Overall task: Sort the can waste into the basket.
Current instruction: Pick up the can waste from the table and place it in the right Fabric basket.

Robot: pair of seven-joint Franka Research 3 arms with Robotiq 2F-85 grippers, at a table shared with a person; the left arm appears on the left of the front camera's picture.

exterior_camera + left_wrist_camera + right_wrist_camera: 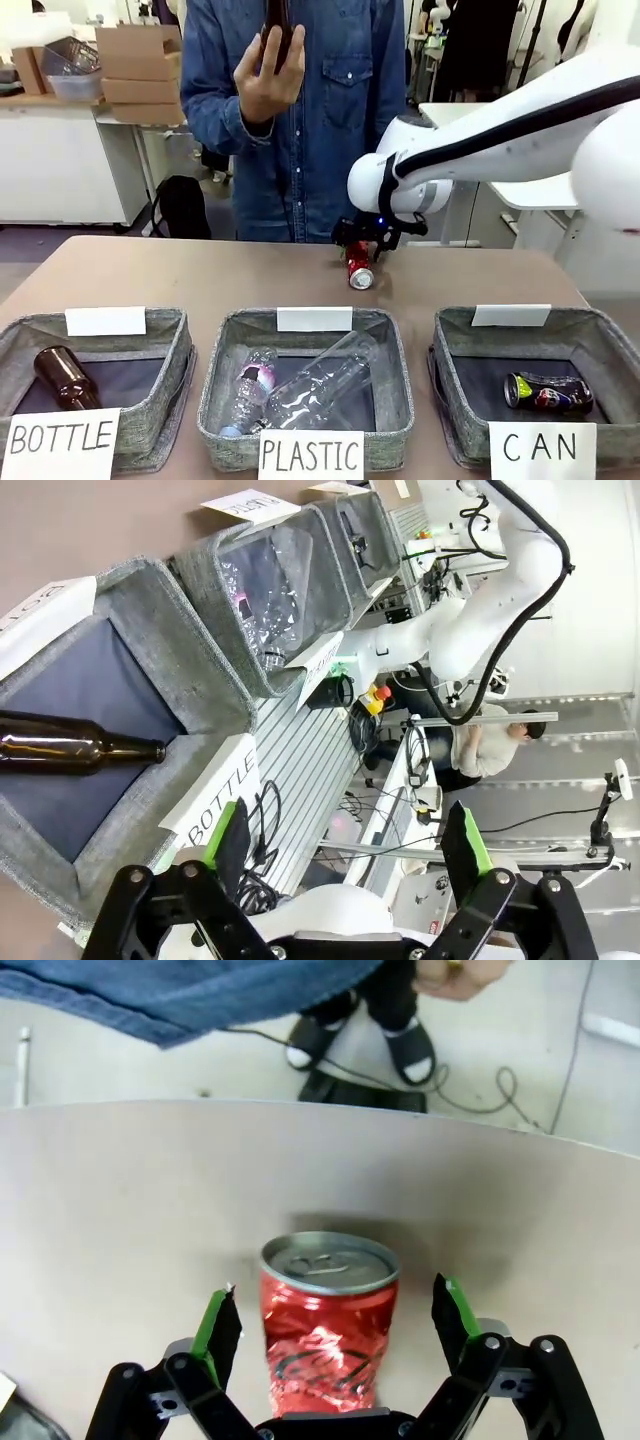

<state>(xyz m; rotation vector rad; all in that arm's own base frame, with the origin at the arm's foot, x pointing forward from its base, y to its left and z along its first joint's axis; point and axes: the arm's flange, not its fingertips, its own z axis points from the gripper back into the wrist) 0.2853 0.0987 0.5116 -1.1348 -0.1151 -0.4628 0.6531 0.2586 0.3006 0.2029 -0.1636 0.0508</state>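
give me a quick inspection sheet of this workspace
surface: brown table, bare at its far left
job's things: red can lying on the table; black can in CAN basket
clutter: brown bottle in BOTTLE basket; clear bottles in PLASTIC basket
tools: right tool open, jaws either side of red can; left tool open, holding nothing
cables: cable on floor
surroundings: person holding dark object, boxes behind

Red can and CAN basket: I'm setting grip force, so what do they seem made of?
Red can: thin metal, probably aluminium; glossy red wall creased with dents, bare silver top with a pull tab. CAN basket: soft grey woven fabric, matte, with slightly sagging walls.
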